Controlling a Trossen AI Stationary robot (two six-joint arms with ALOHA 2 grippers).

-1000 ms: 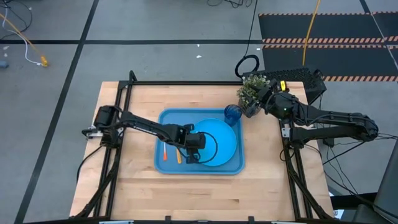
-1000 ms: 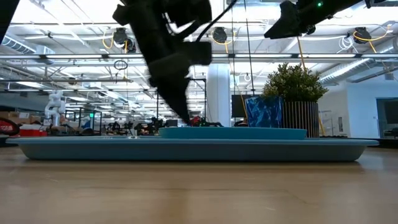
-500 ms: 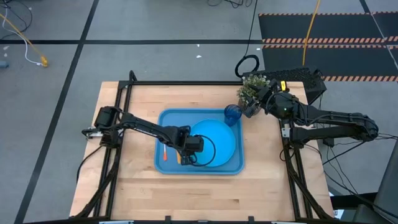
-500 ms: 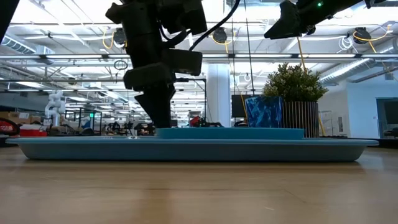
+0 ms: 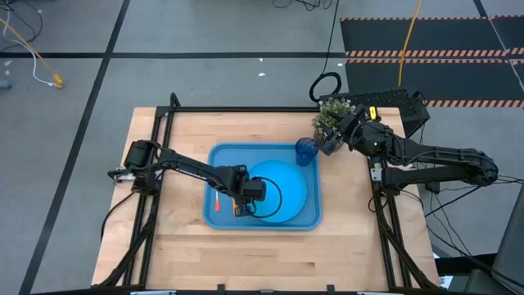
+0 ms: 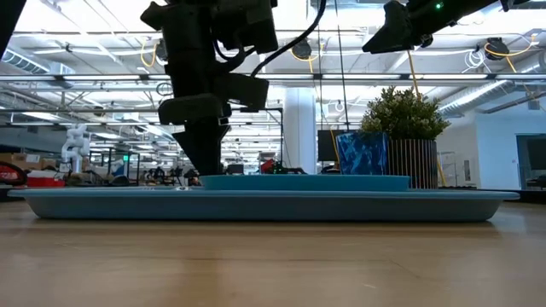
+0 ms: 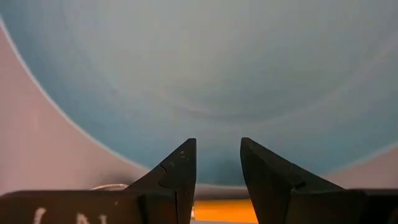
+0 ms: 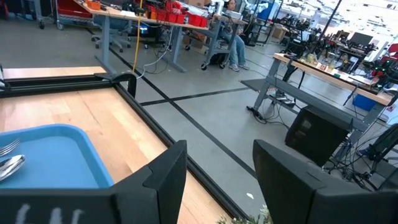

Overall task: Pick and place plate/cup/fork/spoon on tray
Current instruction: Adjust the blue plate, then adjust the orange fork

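Right wrist view only: fork (image 8: 7,148) & spoon (image 8: 12,165) tips on tray (image 8: 56,155).

I see bright, even light from above, with soft shadows on the table (image 5: 180,246). Looking low, the ceiling lamps (image 6: 478,51) glare white and the left arm (image 6: 205,77) looks black. The plate (image 7: 199,68) is blurry up close.
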